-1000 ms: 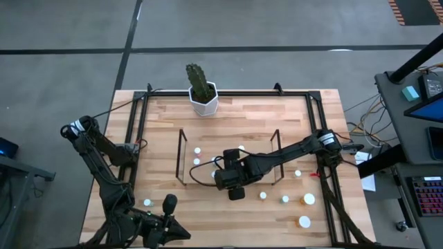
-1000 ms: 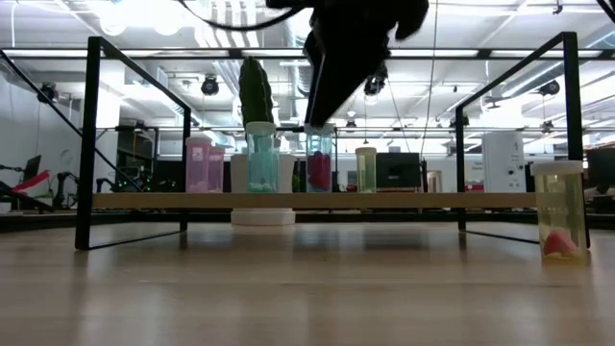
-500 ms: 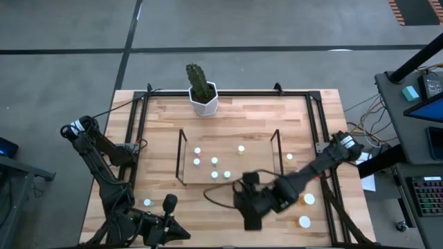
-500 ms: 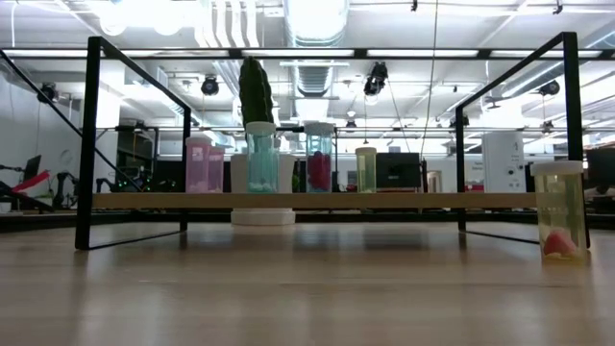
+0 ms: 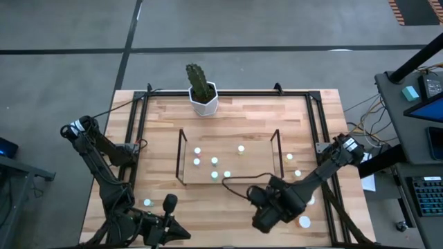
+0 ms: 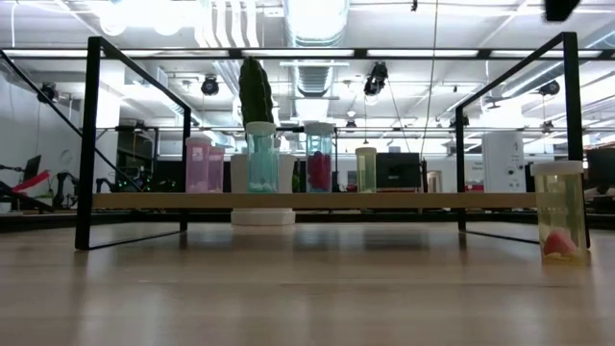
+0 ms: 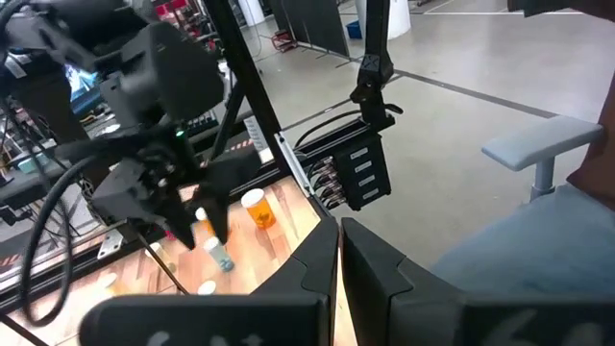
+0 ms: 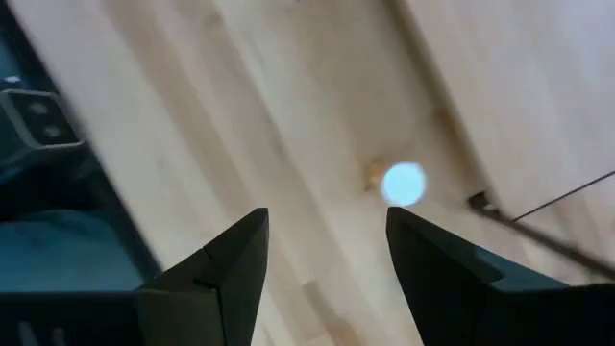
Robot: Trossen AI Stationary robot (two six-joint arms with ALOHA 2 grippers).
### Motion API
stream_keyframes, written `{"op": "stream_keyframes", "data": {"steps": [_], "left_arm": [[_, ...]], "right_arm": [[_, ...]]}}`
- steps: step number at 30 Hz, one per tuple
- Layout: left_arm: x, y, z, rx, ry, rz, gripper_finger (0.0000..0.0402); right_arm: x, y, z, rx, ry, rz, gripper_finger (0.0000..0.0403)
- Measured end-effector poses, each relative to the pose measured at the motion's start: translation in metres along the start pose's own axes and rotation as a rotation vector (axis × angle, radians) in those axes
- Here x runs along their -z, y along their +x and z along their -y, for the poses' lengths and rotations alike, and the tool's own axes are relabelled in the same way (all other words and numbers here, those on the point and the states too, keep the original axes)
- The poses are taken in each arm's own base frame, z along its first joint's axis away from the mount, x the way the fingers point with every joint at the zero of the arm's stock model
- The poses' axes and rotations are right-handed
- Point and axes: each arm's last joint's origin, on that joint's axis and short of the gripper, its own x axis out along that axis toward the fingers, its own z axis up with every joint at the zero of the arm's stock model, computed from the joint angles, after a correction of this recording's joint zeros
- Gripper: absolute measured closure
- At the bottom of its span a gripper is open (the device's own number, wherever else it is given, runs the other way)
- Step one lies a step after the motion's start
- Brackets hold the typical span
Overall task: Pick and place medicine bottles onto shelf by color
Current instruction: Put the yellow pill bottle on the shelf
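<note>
Right wrist view smeared: one white-capped bottle [image 8: 404, 184] shows, tint unreadable. From above, shelf [image 5: 183, 158] bottles are only white caps, colours too small to tell. Right gripper [image 5: 265, 220] probably covers a bottle near the table's front edge. Low view crops both arms.

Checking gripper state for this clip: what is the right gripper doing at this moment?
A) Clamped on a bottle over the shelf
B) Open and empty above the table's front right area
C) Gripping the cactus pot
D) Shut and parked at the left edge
B: the right gripper sits over the front right of the table, and its wrist view shows spread fingers with only bare wood and one white-capped bottle beyond.
</note>
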Motion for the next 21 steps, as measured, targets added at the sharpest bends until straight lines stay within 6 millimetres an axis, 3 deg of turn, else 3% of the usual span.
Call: {"op": "stream_keyframes", "data": {"steps": [7, 15, 21], "left_arm": [[0.0, 0.0, 0.0, 0.0, -0.003, 0.001, 0.0402], [0.0, 0.0, 0.0, 0.0, 0.0, 0.0, 0.0402], [0.0, 0.0, 0.0, 0.0, 0.003, -0.001, 0.0402]], "right_arm": [[-0.015, 0.011, 0.014, 0.032, -0.135, -0.029, 0.02], [0.006, 0.041, 0.021, 0.092, -0.546, -0.137, 0.02], [0.014, 0.064, 0.025, 0.089, -0.584, -0.128, 0.02]]}}
